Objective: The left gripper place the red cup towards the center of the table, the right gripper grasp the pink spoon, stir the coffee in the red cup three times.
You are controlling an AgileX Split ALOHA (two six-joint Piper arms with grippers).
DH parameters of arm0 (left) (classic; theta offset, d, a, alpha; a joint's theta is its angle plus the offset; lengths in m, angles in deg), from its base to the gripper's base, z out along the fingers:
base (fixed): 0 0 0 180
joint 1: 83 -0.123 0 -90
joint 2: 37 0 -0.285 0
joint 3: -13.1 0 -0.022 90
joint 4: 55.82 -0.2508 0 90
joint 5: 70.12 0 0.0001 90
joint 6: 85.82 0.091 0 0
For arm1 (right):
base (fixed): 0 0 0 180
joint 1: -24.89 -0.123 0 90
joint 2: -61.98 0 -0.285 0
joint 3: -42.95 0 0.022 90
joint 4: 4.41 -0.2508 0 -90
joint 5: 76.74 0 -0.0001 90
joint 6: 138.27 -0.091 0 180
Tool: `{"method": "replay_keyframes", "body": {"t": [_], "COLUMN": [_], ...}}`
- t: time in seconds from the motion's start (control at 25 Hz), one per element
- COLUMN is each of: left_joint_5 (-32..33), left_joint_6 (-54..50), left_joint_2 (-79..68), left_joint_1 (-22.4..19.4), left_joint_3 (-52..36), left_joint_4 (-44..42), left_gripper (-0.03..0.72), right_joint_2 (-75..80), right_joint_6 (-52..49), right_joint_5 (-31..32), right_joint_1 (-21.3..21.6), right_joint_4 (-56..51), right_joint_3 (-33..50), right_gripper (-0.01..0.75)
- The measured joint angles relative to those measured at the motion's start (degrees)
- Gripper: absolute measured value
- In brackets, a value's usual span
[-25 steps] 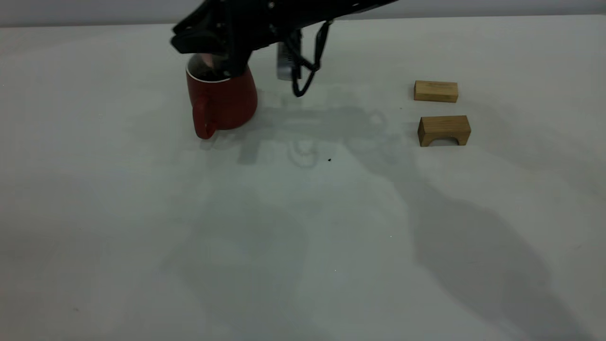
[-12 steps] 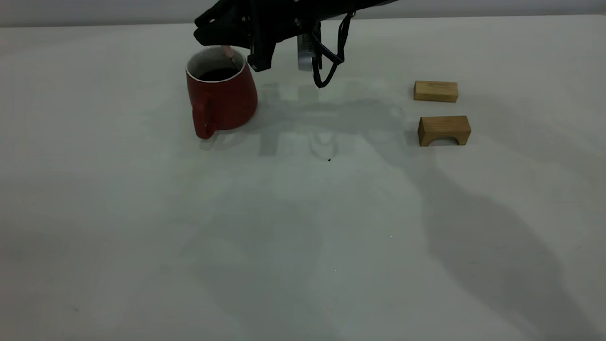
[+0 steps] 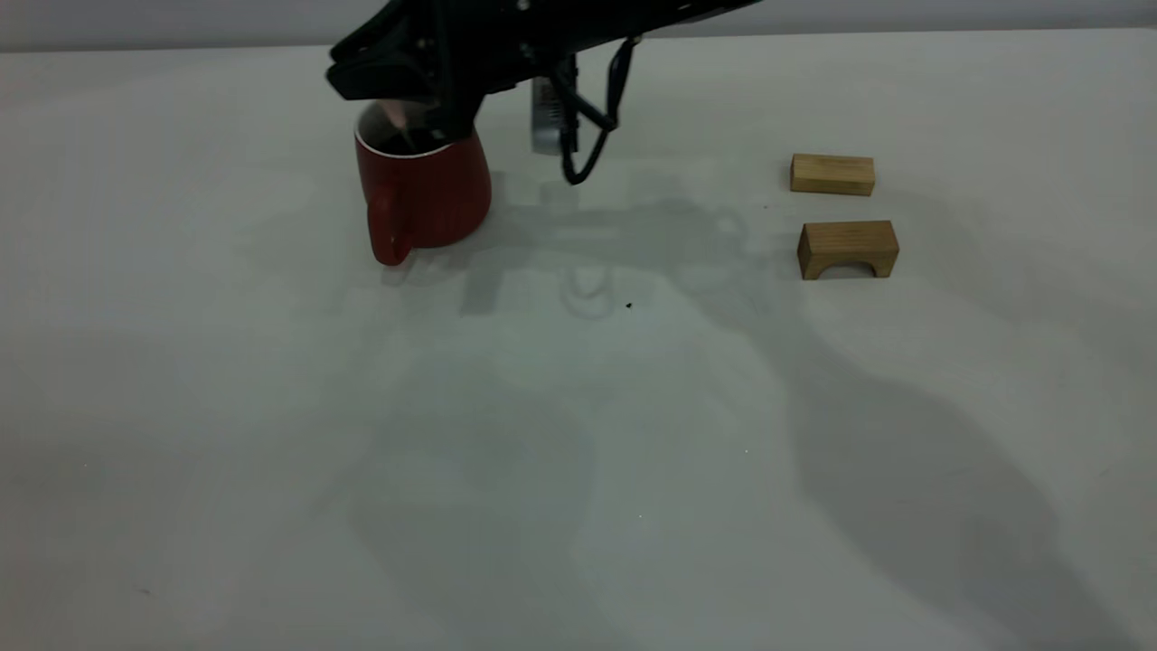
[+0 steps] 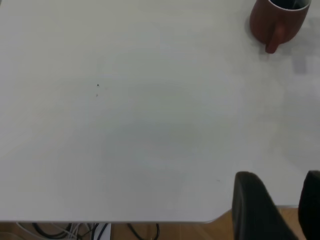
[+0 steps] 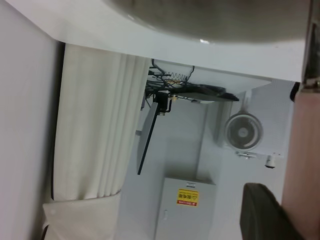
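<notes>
The pale grey-white bench (image 3: 578, 452) is bare in the foreground. Further back, one dark red ceramic mug (image 3: 425, 194) stands left of centre, handle forward, holding dark coffee (image 3: 398, 142). Two tan wooden blocks (image 3: 832, 174) lie close together to the right. Over the mug, the right pincer (image 3: 407, 99) is closed on one pink-handled spoon (image 3: 395, 114), dipped inside the rim. Stirring is judged underway; circles should be kept small and clear of the white wall. The left pincer (image 4: 277, 205) is parked at the bench edge, open, holding nothing.
</notes>
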Motion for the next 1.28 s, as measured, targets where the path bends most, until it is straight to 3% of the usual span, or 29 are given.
{"method": "replay_keyframes", "body": {"t": [0.2,0.52,0.64,0.88,1.0,1.12,1.28], "left_joint_5": [0.0,0.0,0.0,0.0,0.0,0.0,0.0], "left_joint_6": [0.0,0.0,0.0,0.0,0.0,0.0,0.0], "left_joint_2": [0.0,0.0,0.0,0.0,0.0,0.0,0.0], "left_joint_1": [0.0,0.0,0.0,0.0,0.0,0.0,0.0], "left_joint_3": [0.0,0.0,0.0,0.0,0.0,0.0,0.0], "left_joint_4": [0.0,0.0,0.0,0.0,0.0,0.0,0.0], "left_gripper": [0.299,0.299,0.299,0.299,0.299,0.299,0.299], "right_joint_2": [0.0,0.0,0.0,-0.3,-2.8,-8.3,-17.6], "right_joint_6": [0.1,0.2,0.2,5.8,9.9,11.7,12.0], "right_joint_5": [4.3,4.9,5.5,5.9,6.7,8.1,10.5], "right_joint_1": [1.1,1.1,1.1,1.1,1.1,1.1,1.1], "right_joint_4": [2.1,2.3,3.1,8.5,15.3,23.2,35.4], "right_joint_3": [0.0,-0.1,-0.1,-0.1,-0.1,-0.1,-0.1], "right_gripper": [0.13,0.141,0.207,0.502,0.602,0.621,0.571]}}
